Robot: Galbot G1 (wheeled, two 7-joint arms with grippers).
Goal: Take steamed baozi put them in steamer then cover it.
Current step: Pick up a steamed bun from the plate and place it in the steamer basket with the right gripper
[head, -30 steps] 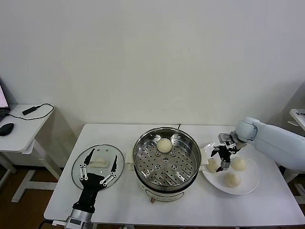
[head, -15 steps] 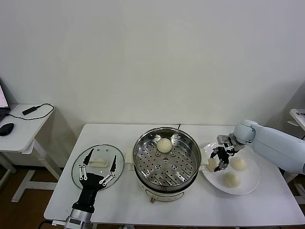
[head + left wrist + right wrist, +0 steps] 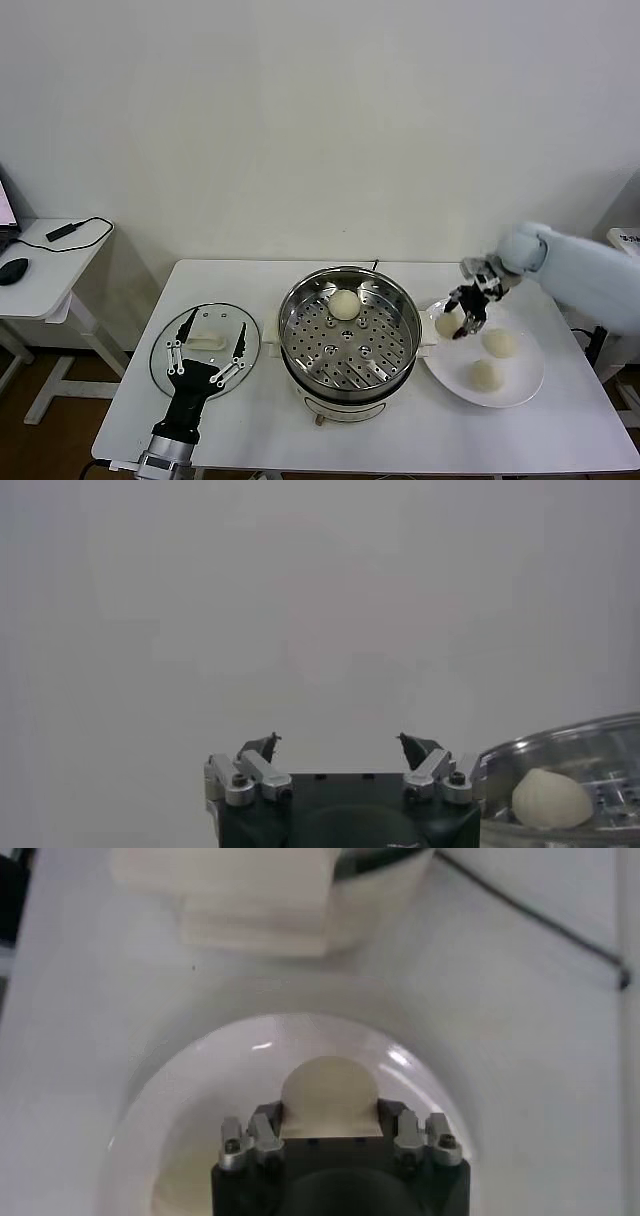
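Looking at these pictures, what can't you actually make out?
- Right wrist view: the right gripper body hides the near side of the bun between its fingers, so contact cannot be confirmed.
- Right wrist view: the steamer is cut off by the frame edge.
- Left wrist view: the lid is out of frame; only the open left gripper and part of the steamer with a bun in it show.

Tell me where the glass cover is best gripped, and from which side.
Grip the cover by the white handle at its centre, coming straight down from above. It lies flat on the table, so its thin rim gives little purchase; the raised handle is probably the only part that fingers can close around. The left tool hovers open over it; the right tool is at the plate.
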